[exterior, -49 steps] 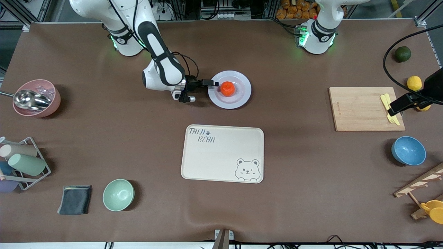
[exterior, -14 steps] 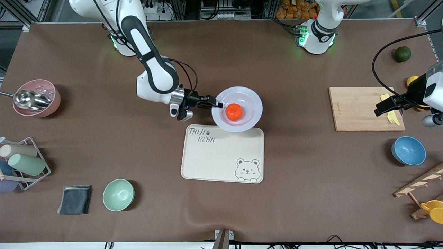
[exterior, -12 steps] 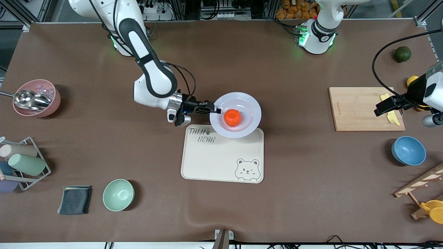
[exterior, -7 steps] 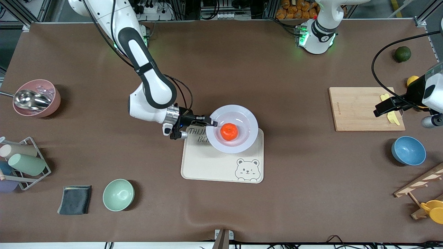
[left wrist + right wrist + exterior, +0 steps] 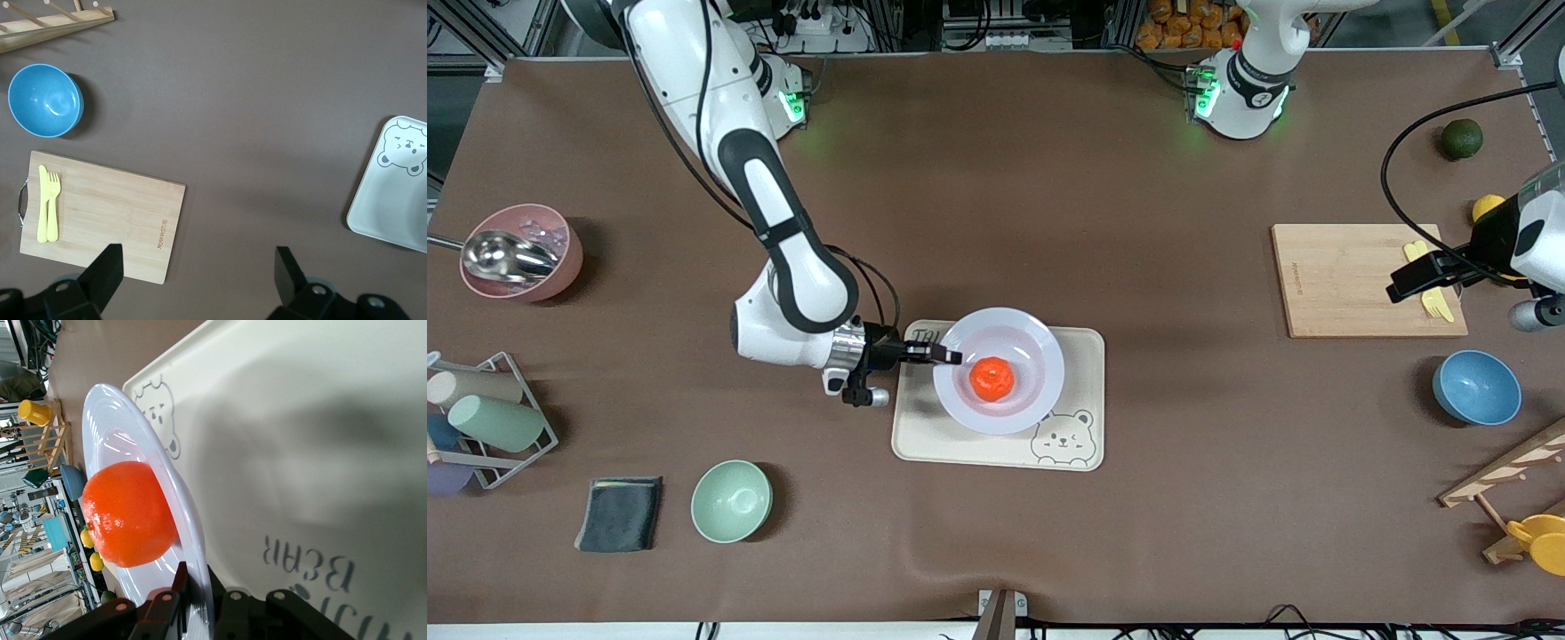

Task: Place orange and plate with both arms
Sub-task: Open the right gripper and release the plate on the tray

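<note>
Two arms are in view, but only one carries anything. The plate (image 5: 999,371) is pinched at its rim, at about nine o'clock, by the right gripper (image 5: 950,356), whose jaws are clamped thin on the edge. The orange (image 5: 991,379) sits in the plate's well, just below centre, so both are carried as one load. The plate is held over the tray (image 5: 1087,400), covering most of the tray's upper half; the rim grip leaves the underside free, which suits setting it down flat.

In the right wrist view a gap and a shadow are seen between the plate (image 5: 193,533) and the tray (image 5: 320,420), so the plate is judged not yet set down, though how high it hangs cannot be read. The orange (image 5: 128,513) is kept in place by the raised rim.

The left gripper (image 5: 1416,278) waits over the board (image 5: 1352,280), toward four o'clock of it, near the yellow cutlery (image 5: 1440,307). Its jaws are spread wide and hold nothing; in the left wrist view both fingers (image 5: 105,273) are seen well apart above the board (image 5: 113,220).

Part of the tray's lettering is covered by the plate. The lower jaw under the rim is hidden in the front view. The left arm's wrist is cut off at the front view's edge.
</note>
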